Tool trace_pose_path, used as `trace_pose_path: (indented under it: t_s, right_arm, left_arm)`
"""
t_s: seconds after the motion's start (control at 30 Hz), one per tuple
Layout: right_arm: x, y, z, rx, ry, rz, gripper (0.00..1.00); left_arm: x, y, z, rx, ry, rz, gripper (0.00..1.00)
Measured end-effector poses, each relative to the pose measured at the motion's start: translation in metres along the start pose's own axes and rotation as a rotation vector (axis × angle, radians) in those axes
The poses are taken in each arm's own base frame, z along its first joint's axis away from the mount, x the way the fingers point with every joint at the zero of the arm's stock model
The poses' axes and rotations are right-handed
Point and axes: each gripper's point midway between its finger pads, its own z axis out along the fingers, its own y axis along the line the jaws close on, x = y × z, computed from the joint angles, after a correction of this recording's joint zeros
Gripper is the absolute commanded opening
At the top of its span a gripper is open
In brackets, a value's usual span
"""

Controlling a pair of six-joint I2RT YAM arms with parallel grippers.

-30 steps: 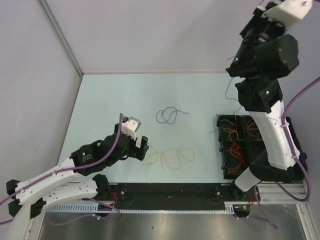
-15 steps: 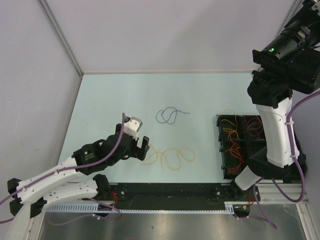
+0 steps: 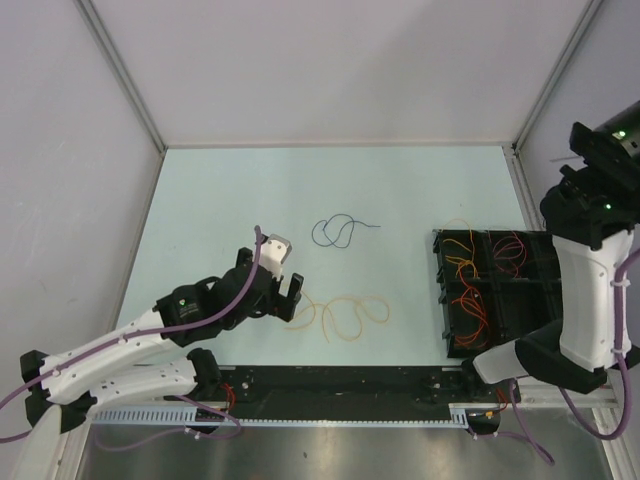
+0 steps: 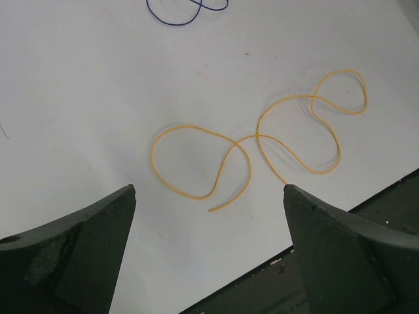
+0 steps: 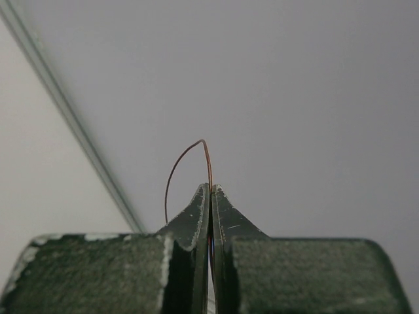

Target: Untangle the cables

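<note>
Yellow thin cable (image 4: 256, 136) lies in loose loops on the pale tabletop (image 3: 250, 190), left of the black divided tray (image 3: 441, 300). A dark blue cable (image 3: 335, 232) sits apart behind it, so both look already separated. Left fingers (image 4: 85, 242) gape wide and empty just beside it, likely poised to straighten it. Right fingers (image 5: 196, 222) are pinched tight on a thin red-brown wire (image 5: 209, 163), held high, probably to lower it into the tray.

My left tool (image 4: 209, 190) hangs over the pale surface (image 4: 78, 98), jaws spread wide. A yellow cable (image 4: 257, 136) lies in loose crossing loops, one end between the fingers. A dark blue cable (image 4: 173, 24) is cropped at the top. A dark band (image 4: 262, 294) runs below, possibly the surface's edge.
</note>
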Motion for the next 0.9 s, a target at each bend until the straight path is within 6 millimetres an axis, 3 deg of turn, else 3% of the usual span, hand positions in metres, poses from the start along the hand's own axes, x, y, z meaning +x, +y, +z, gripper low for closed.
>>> trace_pose_path:
  t_s: [0.13,0.37,0.7,0.9]
  right_arm:
    - [-0.005,-0.033,0.003,0.061,-0.008,-0.008,0.0]
    - [0.014,-0.059,-0.003,0.101,0.019,-0.068,0.0]
    - [0.091,-0.067,-0.027,0.03,0.127,-0.093,0.0]
    - [0.145,-0.055,-0.043,-0.022,0.207,-0.127,0.0]
  left_arm:
    - [0.0,-0.001,0.0,0.002,0.0,0.001,1.0]
    - [0.002,-0.002,0.001,0.001,0.008,0.007,1.0]
    - [0.0,-0.006,-0.004,0.022,-0.009,0.014,1.0]
    - [-0.001,-0.009,-0.008,0.034,-0.025,0.026,1.0]
